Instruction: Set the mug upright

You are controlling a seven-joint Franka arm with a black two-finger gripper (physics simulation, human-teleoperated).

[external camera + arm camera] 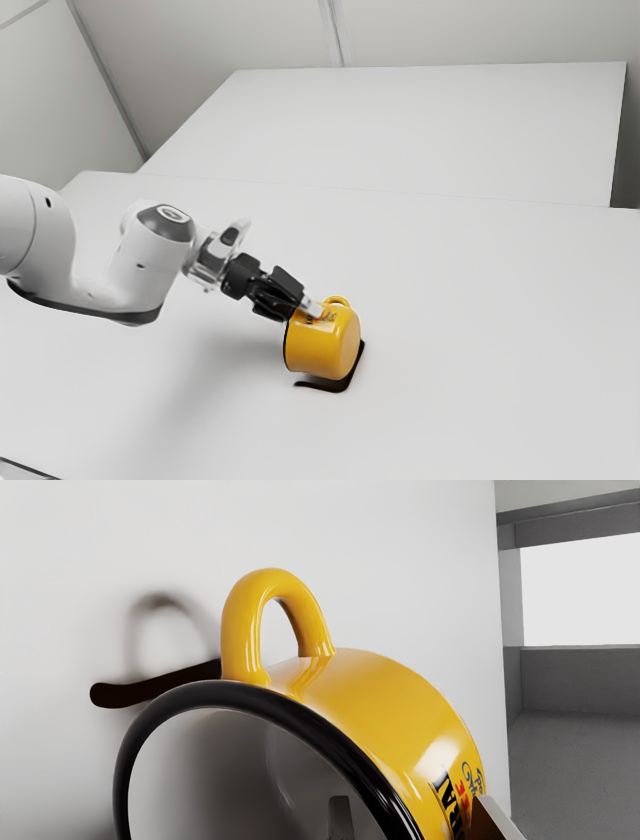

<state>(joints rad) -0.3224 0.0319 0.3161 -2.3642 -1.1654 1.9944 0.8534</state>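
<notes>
1. Position of object: the mug (322, 343) lies on its side on the white table (470, 330), well in from the table's far edge. Its flat base faces the exterior view's right, its mouth faces my gripper (313, 309), and the handle (337, 301) stands out on the side toward the far edge.
2. State of claw: released, as far as I can judge. In the wrist view one fingertip (340, 815) is inside the mouth, the other (500, 820) outside beside the printed lettering (452, 800). The wall runs between them, and the spread looks wider than the wall is thick, so I log no grasp. Contact of the outer one with the lettering: cannot tell.
3. Done, from present evidence: the gripper straddles the wall, past the black rim (320, 730). I judge this a workable pose for gripping the wall.
4. Left: the mug is not upright. Still required, in my judgement, are a firm hold on the wall, a turn that brings the mouth up and the base down, a gentle set-down and a release.
5. Risk noted: glossy, rounded wall; a shallow pinch could slip, or the mug roll about its axis during the turn.
</notes>
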